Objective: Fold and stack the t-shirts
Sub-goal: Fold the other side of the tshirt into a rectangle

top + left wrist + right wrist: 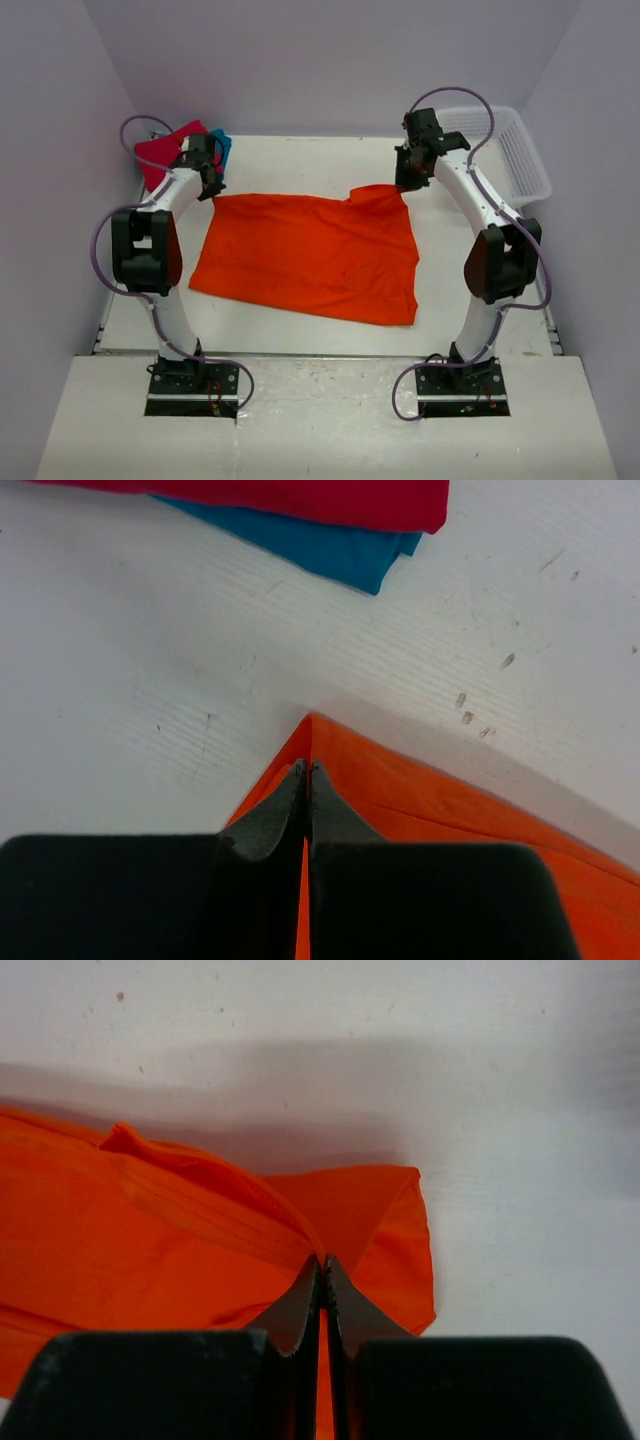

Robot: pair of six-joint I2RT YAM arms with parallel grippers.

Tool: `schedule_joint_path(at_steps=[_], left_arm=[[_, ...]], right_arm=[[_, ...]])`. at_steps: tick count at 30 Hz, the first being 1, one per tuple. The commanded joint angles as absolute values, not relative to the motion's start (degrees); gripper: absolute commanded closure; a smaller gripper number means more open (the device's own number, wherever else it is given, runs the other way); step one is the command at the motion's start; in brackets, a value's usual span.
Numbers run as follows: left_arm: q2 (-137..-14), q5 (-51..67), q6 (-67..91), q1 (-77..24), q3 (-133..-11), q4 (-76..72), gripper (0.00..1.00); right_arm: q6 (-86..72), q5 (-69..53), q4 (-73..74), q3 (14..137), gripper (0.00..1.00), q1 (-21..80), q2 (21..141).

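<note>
Item: orange shirt [310,255], one, lying spread and mostly flat across the middle of the table [300,150], its near hem toward the arm bases, its far edge toward the back wall. Far left corner: pinched in the left pincer [306,770], jaws pressed together with only the thin cloth between them, the corner coming to a point just past the tips. Far right corner: pinched likewise in the right pincer [322,1260], jaws tight together on the cloth; here the cloth is gathered into a raised ridge and a small flap hangs off to the side. Step in hand, by my reading: the first fold of this shirt, both far corners taken and nothing yet turned over. The next move would call for raising both corners together and carrying them level toward the near hem, keeping the edge taut so the bunched right side does not drag crooked. Also present: red shirt [160,155], folded, at the far left corner of the table, lying over a teal shirt [222,148] whose edge shows beneath it; these two look done, so the orange would be last for the stack. White lattice basket [520,150], far right, well apart from the cloth.
</note>
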State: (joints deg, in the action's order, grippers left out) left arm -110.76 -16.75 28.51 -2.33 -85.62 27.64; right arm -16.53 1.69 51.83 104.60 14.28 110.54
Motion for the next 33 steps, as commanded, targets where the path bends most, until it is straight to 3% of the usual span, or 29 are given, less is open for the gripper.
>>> schedule_joint_path(at_steps=[1, 20, 33], left_arm=[[-107.0, -17.1, 29.7, -2.1, -83.0, 26.5, 1.0], [-92.8, -18.7, 30.2, -2.1, -68.6, 27.4, 1.0], [-85.9, -20.4, 31.2, -2.1, -57.8, 26.9, 1.0]], right_arm=[[-18.4, 0.4, 50.5, 101.3, 1.0, 14.9, 102.9], [-23.1, 1.8, 46.8, 73.7, 1.0, 20.7, 84.3], [-26.2, 2.2, 45.9, 63.3, 1.0, 24.0, 74.6]])
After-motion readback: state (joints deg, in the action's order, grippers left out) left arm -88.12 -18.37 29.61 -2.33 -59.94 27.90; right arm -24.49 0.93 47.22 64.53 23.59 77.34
